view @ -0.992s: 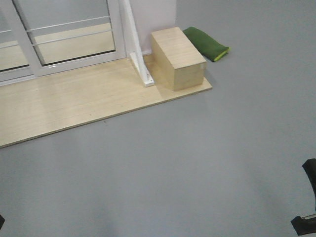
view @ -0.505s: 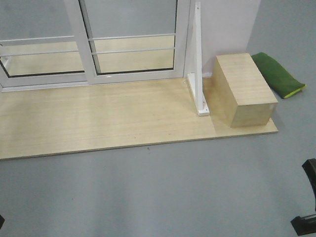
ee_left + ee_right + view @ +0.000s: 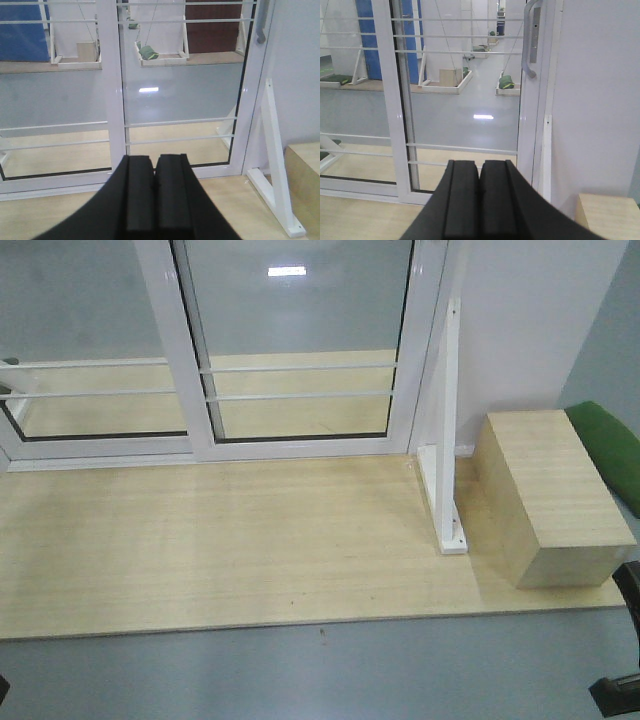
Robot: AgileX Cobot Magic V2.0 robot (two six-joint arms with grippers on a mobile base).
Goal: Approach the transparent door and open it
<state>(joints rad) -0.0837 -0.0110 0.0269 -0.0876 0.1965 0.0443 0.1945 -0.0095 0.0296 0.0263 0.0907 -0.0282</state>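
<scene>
The transparent door [image 3: 300, 330] is the right-hand glass panel in a glossy white frame with thin white bars, and it stands closed against the jamb. It also shows in the left wrist view [image 3: 182, 95] and the right wrist view [image 3: 465, 100]. Its curved grey pull handle [image 3: 530, 40] with lock plate sits high on the right stile; only its lower end shows in the left wrist view [image 3: 260, 27]. My left gripper [image 3: 154, 160] is shut and empty, well short of the door. My right gripper [image 3: 480, 164] is shut and empty, below and left of the handle.
A pale wooden platform [image 3: 200, 550] lies before the door, on grey floor. A white triangular brace [image 3: 447, 440] stands at the jamb, with a wooden box [image 3: 550, 500] and green cushion [image 3: 610, 455] to its right. A handle-less glass panel [image 3: 80, 330] is on the left.
The view has swung round and moved closer to the door. The door now fills the top of the front view, and the brace and box have shifted right and nearer.
</scene>
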